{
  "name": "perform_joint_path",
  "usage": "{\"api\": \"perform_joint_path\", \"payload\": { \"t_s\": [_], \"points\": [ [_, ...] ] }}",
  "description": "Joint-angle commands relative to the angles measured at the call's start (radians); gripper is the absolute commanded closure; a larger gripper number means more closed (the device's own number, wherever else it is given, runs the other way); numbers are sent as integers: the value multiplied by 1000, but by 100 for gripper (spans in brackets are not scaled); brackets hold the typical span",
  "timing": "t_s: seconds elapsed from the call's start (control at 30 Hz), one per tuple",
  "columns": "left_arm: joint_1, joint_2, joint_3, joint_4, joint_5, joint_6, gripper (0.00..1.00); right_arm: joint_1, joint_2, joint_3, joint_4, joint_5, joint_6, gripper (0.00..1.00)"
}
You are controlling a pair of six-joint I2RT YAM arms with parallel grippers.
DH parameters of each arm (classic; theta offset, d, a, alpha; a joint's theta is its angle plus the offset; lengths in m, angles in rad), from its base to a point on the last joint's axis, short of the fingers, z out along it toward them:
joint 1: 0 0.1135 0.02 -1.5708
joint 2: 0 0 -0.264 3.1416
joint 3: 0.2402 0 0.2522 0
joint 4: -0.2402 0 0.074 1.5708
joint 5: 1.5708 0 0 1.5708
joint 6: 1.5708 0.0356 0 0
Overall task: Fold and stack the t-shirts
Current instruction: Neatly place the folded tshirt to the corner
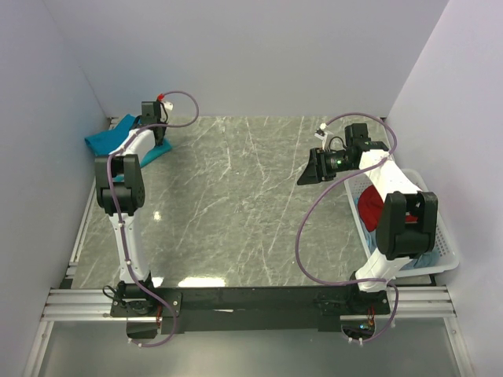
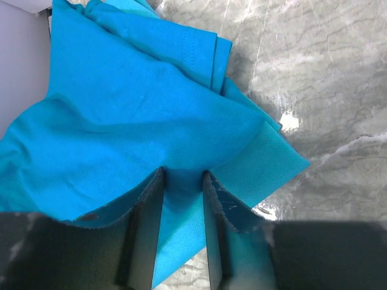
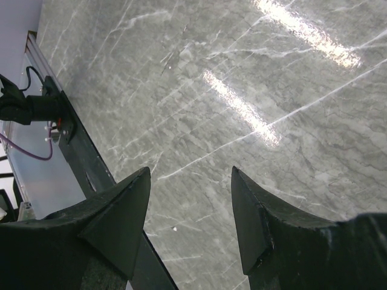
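Note:
A bright teal-blue t-shirt (image 1: 102, 143) lies bunched in the table's far left corner, against the left wall. My left gripper (image 1: 161, 144) sits at its right edge. In the left wrist view the t-shirt (image 2: 133, 121) fills most of the frame, and my left gripper (image 2: 182, 181) is closing over it, still partly open, with a gap between the fingers and the cloth beneath their tips. My right gripper (image 1: 308, 171) hovers over the bare table on the right side. In the right wrist view my right gripper (image 3: 190, 181) is open and empty. No neck label shows.
A white basket (image 1: 444, 236) stands at the table's right edge and holds a red cloth (image 1: 369, 206) and some teal-blue cloth (image 1: 420, 259), partly hidden by the right arm. Grey walls close in on the left, back and right. The marble table (image 1: 236, 212) lies between the arms.

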Motion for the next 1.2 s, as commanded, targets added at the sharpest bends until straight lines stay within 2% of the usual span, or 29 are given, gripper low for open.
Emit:
{"api": "perform_joint_path", "payload": {
  "t_s": [0.0,0.07,0.1,0.17,0.8,1.07,1.17],
  "points": [
    [-4,-1,0,32,-9,14,72,6,-7,37,-7,-26,-19,37],
    [-4,-2,-3,30,-6,16,83,6,-7,38,-9,-27,-21,37],
    [-2,-7,-4,33,-6,16,92,6,-8,38,-9,-27,-21,37],
    [-2,-22,-13,35,-6,19,100,4,-7,38,-9,-26,-19,37],
    [-29,-237,-145,98,9,22,100,6,-8,43,-20,-34,-28,37],
    [-29,-344,-343,127,49,11,100,6,-7,45,-24,-37,-30,37],
    [-29,-341,-394,130,40,4,100,7,-7,45,-24,-41,-30,37]
  ]
}}
